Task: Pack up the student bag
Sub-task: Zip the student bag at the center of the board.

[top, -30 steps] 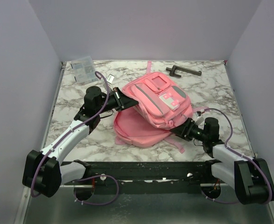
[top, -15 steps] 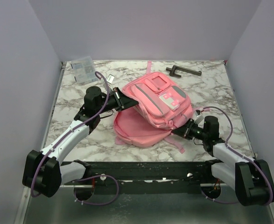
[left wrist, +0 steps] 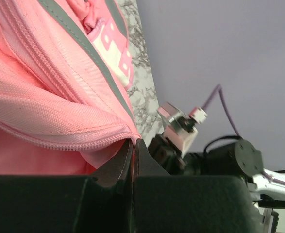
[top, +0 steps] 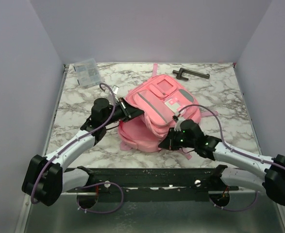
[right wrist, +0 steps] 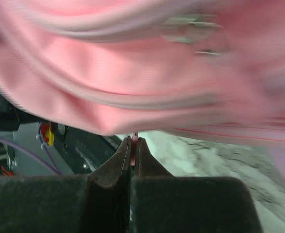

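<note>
Evidently the step is to zip the bag shut. The left gripper [left wrist: 133, 143], at the left side of the bag [top: 157, 109], is pressed together on the pink hem just under the zip line. It should serve as the anchor, lifting slightly so the seam stays taut. The bag lies mid-table [top: 220, 97], front pockets up, its lower flap spread toward the arms. At its near edge the right gripper [right wrist: 132, 141] is pinched shut on a thin pink sliver, probably a zip pull or a bit of hem. That view is blurred, so I cannot tell which. If it is the pull, drag it along the zip track, toward the anchor, low and steady. Follow the curve rather than tugging outward, or the whole bag will slide. A sliver that thin may slip free, so test the grip before pulling harder. The box [top: 86, 72] and the tool [top: 191, 73] lie at the far edge, well apart from both grippers.

Against a second ago, the left arm has shifted only slightly, with the same pinch. The bag has bunched a little, and less of its flap shows. The right gripper, then spread at the bag's right corner, has swept left along the near edge and closed.
</note>
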